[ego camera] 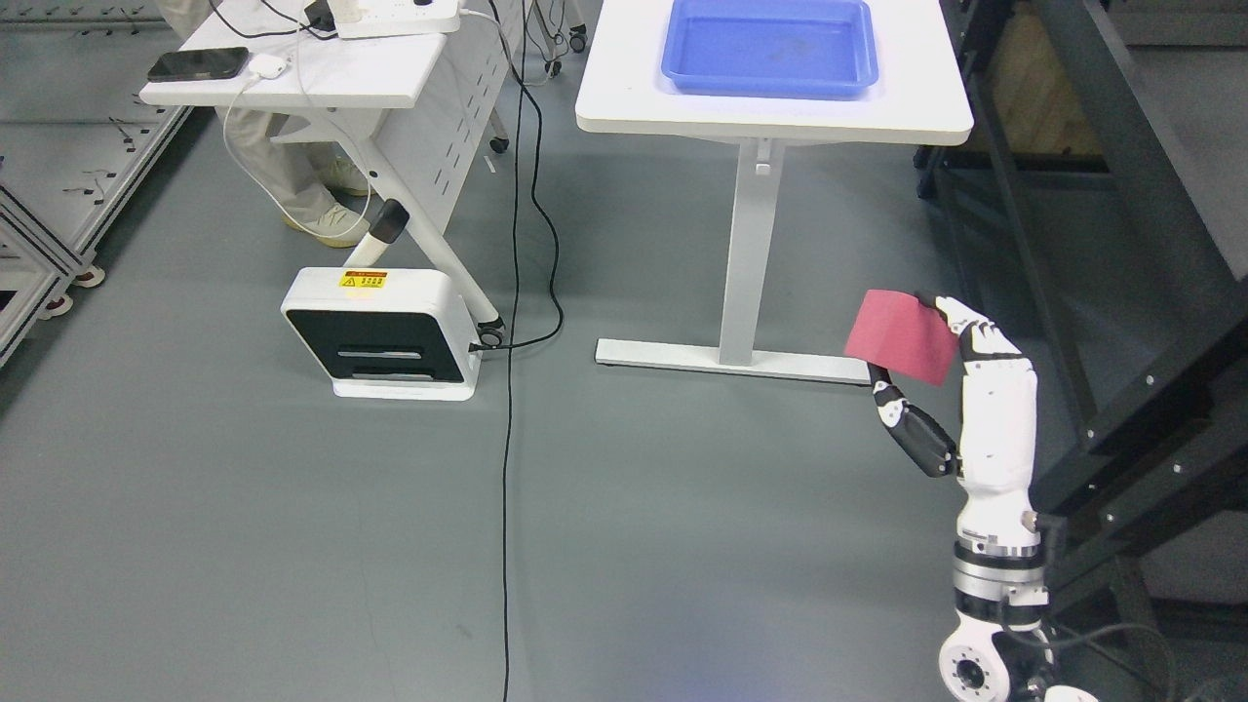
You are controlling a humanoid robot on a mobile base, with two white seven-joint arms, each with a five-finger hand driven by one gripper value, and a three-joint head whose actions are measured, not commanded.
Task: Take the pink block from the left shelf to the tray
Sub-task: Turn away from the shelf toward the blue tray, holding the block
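Observation:
My right hand (921, 356) comes up from the lower right and is shut on the pink block (899, 337), held between thumb and fingers in the air above the floor, in front of the white table's foot. The blue tray (770, 83) lies on the white table (634, 102) at the top centre, well beyond and above the hand in the picture. The tray looks empty. My left arm is out of view.
A dark metal shelf frame (1141, 322) stands close to the right of my arm. A white floor device (380, 331) and a black cable (509, 439) lie on the grey floor to the left. A second desk (322, 78) with a phone (198, 64) and a person's legs (302, 185) are at upper left.

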